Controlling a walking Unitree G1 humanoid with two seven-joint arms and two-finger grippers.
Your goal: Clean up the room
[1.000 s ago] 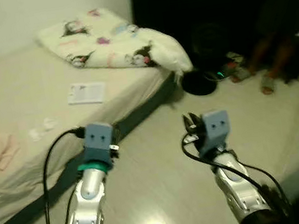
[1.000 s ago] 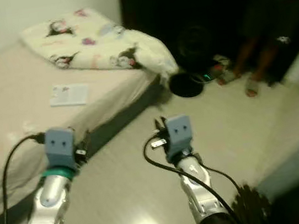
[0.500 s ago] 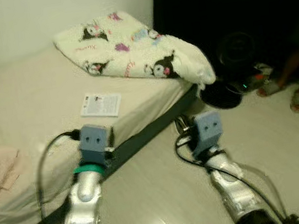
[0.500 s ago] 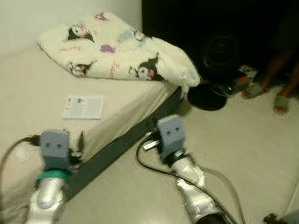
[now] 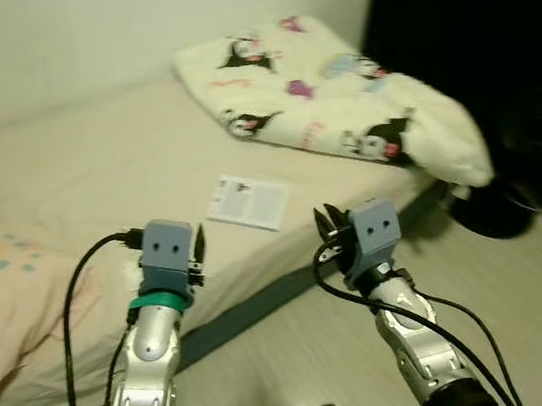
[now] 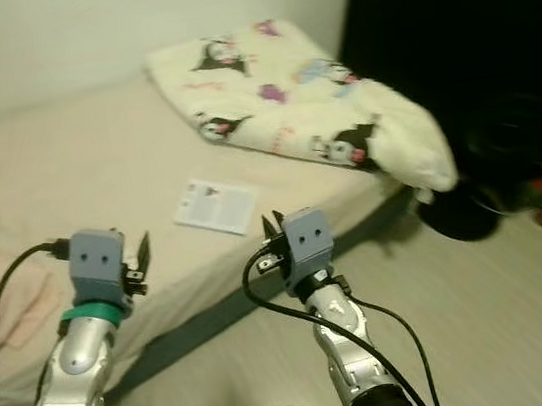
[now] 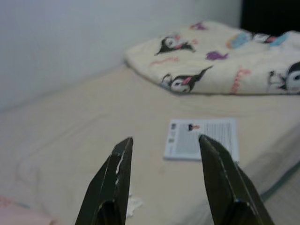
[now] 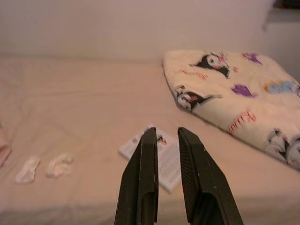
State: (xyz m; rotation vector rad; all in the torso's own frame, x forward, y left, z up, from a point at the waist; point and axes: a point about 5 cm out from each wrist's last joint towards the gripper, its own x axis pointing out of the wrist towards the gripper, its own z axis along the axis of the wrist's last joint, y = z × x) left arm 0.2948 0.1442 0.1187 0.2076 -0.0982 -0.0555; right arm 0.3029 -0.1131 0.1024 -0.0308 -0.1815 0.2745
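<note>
A beige bed point(image 5: 66, 181) lies before me. On it rests a white printed leaflet point(image 5: 248, 201), also seen in the left wrist view point(image 7: 201, 138). Two crumpled white tissues point(image 8: 44, 166) lie on the sheet beside it. A folded cartoon-print blanket point(image 5: 339, 113) covers the far right corner. My left gripper point(image 5: 199, 243) hovers over the bed's near edge, open and empty point(image 7: 165, 138). My right gripper point(image 5: 324, 222) hangs just off that edge, its fingers close together with nothing between them point(image 8: 167, 131).
A dark cabinet point(image 5: 488, 21) stands to the right of the bed, with a round black fan base point(image 5: 494, 212) on the pale floor point(image 5: 302, 350) below it. A pink-patterned cover point(image 5: 11, 290) lies on the bed's left side. A white wall runs behind.
The camera has swung left, so the bed now sits in the middle and the person's legs on the right have left the picture. Both arms keep the same pose.
</note>
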